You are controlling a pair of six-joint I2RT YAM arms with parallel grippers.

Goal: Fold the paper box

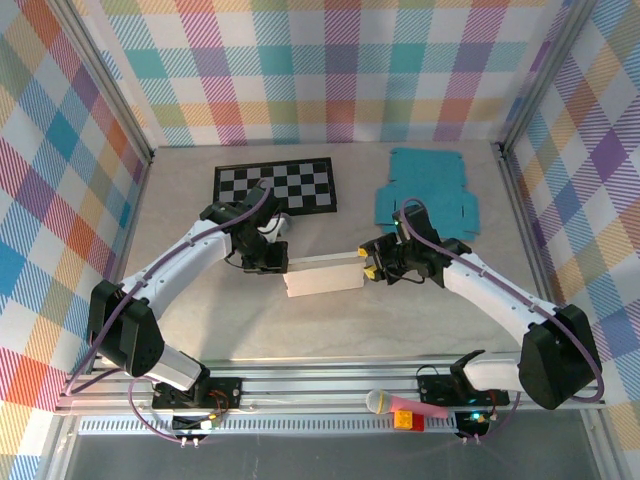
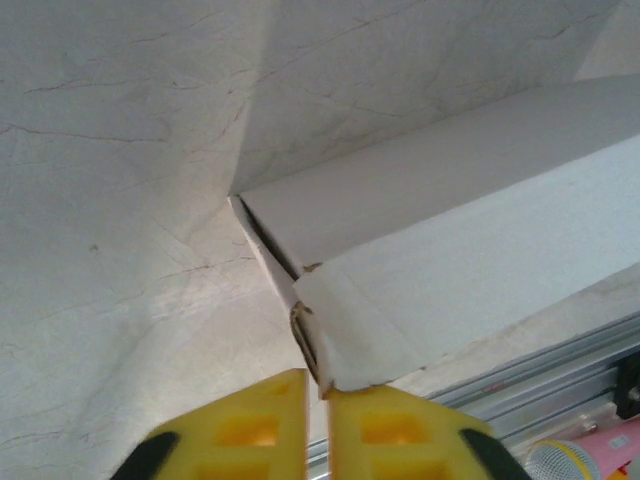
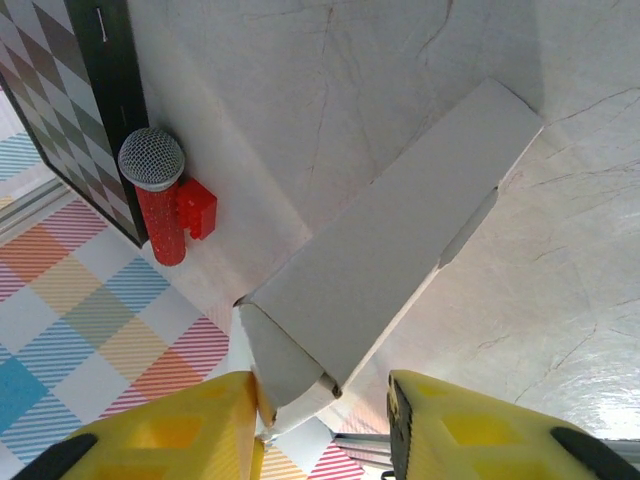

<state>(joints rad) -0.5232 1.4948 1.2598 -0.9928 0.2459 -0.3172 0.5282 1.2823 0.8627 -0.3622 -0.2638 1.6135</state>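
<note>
The white paper box (image 1: pixel 322 276) lies in the middle of the table, long side running left to right, partly folded into a flat sleeve. My left gripper (image 1: pixel 282 264) is at its left end. In the left wrist view the yellow fingers (image 2: pixel 250 425) are slightly apart just short of a corner of the box's end flap (image 2: pixel 325 345), so the left gripper (image 2: pixel 318 388) is not holding it. My right gripper (image 1: pixel 368 263) is at the box's right end. It stands open (image 3: pixel 322 400), with the curled end flap (image 3: pixel 285 365) resting against its left finger (image 3: pixel 190 430) and a gap to the other finger.
A flat teal box blank (image 1: pixel 425 190) lies at the back right and a black-and-white checkerboard (image 1: pixel 277 187) at the back centre. A red microphone (image 3: pixel 160 195) lies beside the checkerboard (image 3: pixel 60 90). Another microphone (image 1: pixel 400 404) rests on the front rail.
</note>
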